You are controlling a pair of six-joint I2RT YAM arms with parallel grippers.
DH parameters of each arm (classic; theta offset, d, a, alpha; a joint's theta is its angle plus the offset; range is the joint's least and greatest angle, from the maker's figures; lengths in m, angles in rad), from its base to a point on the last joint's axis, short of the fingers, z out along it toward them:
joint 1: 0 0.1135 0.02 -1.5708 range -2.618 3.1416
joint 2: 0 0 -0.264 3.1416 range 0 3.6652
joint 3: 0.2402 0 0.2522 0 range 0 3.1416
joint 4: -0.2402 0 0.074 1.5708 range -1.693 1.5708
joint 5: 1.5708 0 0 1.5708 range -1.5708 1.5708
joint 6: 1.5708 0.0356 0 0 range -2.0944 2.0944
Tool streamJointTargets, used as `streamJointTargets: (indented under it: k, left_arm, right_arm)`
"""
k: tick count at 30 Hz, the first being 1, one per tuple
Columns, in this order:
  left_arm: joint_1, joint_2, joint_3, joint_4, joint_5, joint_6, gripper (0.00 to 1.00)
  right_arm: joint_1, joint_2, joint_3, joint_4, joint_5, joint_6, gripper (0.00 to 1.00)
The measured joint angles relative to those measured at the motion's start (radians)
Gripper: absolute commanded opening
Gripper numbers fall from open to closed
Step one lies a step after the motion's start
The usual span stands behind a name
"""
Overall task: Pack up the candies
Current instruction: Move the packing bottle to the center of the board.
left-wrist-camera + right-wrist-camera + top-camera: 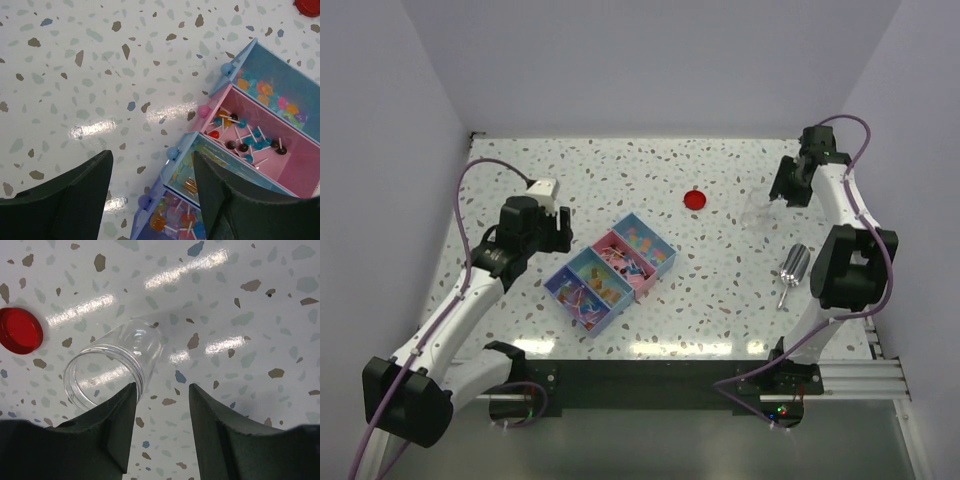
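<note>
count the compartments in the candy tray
4, in one diagonal row: the blue compartment nearest the red lid, then the pink compartment, the light blue compartment, and the purple-blue compartment at the other end. The top view shows no more.

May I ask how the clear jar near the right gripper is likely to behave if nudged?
The clear jar seems to lie on its side, so it would probably roll. Its glossy wall looks slippery, and, being empty, it is likely light.
</note>
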Motion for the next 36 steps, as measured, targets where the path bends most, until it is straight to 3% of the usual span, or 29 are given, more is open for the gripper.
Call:
streamJointTargets:
  k: [14,22,36]
  left_arm:
    - [0.0,0.048,0.032,0.026,0.0,0.047,0.71]
    - [0.0,0.051,0.017,0.082,0.0,0.049,0.71]
    - [0.0,0.051,-0.047,0.128,0.0,0.047,0.71]
  right_arm:
    - [-0.008,0.063,0.024,0.06,-0.063,-0.038,0.26]
    - [0.039,0.078,0.037,0.062,-0.048,-0.107,0.0]
    - [0.394,0.078,0.114,-0.025,0.125,-0.219,0.0]
